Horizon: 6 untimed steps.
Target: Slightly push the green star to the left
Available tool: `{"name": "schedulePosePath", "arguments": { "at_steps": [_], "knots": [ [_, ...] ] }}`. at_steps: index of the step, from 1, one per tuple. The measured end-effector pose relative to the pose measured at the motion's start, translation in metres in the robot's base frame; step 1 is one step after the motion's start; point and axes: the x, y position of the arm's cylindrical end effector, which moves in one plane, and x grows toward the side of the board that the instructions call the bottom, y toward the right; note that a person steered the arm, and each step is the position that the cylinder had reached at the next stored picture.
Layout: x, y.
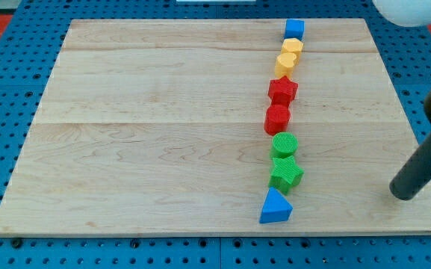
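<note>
We saw a pale wooden desk (pixel 163 134) resting on a blue pegboard surface (pixel 6 90) dotted with holes. No containers were in view; eight small plastic blocks stood directly on the wood in a line running from the view's top to its bottom, right of centre. From the top: a blue cube (pixel 294 29) at the far edge, a yellow block (pixel 292 47), a second yellow block (pixel 285 63) of unclear shape, a red star (pixel 282 90), a red rounded block (pixel 277 118), a green cylinder (pixel 284 143), the green star (pixel 285 173) touching it just below, and a blue triangle (pixel 276 207) near the bottom edge.

Our tool was a plain dark rod, with no parts to open or close. Our tip (pixel 404 193) sat on the desk well to the view's right of the green star, touching no block. The rod's upper part was cut off at the right edge, and a white rounded shape (pixel 413 11) was cropped at the top corner.
</note>
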Motion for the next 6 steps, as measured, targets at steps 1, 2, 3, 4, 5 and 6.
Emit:
{"name": "schedulePosePath", "arguments": {
  "at_steps": [1,2,3,4,5,6],
  "knots": [
    [-0.002,0.019],
    [-0.011,0.03],
    [-0.038,0.021],
    [-0.073,-0.004],
    [-0.088,-0.022],
    [-0.071,-0.039]
  ]
}}
